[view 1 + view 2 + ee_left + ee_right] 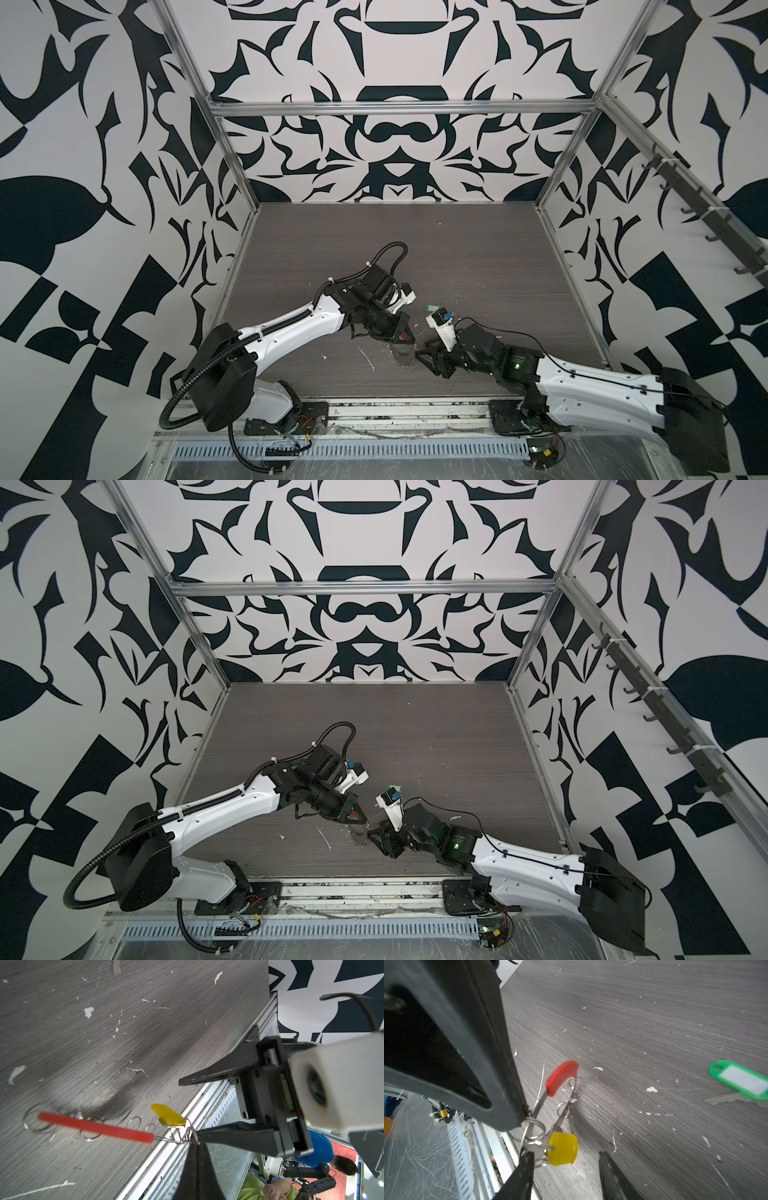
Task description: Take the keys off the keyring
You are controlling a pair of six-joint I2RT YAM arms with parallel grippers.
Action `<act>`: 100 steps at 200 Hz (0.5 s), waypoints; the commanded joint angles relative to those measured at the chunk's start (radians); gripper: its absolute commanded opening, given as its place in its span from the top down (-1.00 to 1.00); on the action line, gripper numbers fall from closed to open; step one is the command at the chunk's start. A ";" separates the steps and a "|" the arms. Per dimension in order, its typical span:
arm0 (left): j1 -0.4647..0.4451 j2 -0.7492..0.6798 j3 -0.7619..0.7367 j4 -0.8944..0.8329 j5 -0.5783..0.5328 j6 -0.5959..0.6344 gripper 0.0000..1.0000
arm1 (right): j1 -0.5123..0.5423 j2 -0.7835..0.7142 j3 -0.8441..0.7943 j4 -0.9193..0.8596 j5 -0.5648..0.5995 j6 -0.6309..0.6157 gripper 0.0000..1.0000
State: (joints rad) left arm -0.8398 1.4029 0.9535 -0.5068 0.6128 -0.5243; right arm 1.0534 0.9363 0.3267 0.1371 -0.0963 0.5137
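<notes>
The left end effector (195, 1147) is clenched on the thin, probably slippery keyring (538, 1103); the released right end effector (565, 1154) should pinch the stiff, light yellow tag (562, 1149) by its flat faces.

Nothing readable: no text, brand, number or sign shows in any view. The green tag (740, 1081) on the bench (654, 1022) has a white insert without legible writing. The walls (395, 54) bear only black-and-white shapes.

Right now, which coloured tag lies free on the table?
The green tag, lying with a key against it; the yellow tag and red strip hang from wire loops at the left gripper.
</notes>
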 commanded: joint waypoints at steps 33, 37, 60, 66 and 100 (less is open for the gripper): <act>0.007 -0.045 0.026 -0.011 0.033 -0.021 1.00 | 0.005 0.037 0.006 0.096 -0.011 -0.018 0.08; 0.006 -0.047 0.026 -0.008 0.033 -0.023 1.00 | 0.004 0.039 0.006 0.099 -0.008 -0.018 0.09; 0.007 -0.058 0.021 0.002 0.043 -0.032 1.00 | 0.005 0.037 0.013 0.095 0.010 -0.025 0.28; 0.007 -0.061 0.018 0.006 0.045 -0.034 1.00 | 0.005 0.034 0.016 0.090 0.017 -0.029 0.35; 0.006 -0.074 0.017 0.001 0.048 -0.030 1.00 | 0.005 0.008 0.058 0.034 0.045 -0.062 0.78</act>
State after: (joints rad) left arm -0.8375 1.3563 0.9535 -0.4984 0.6338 -0.5526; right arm 1.0554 0.9730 0.3286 0.1806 -0.0856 0.4850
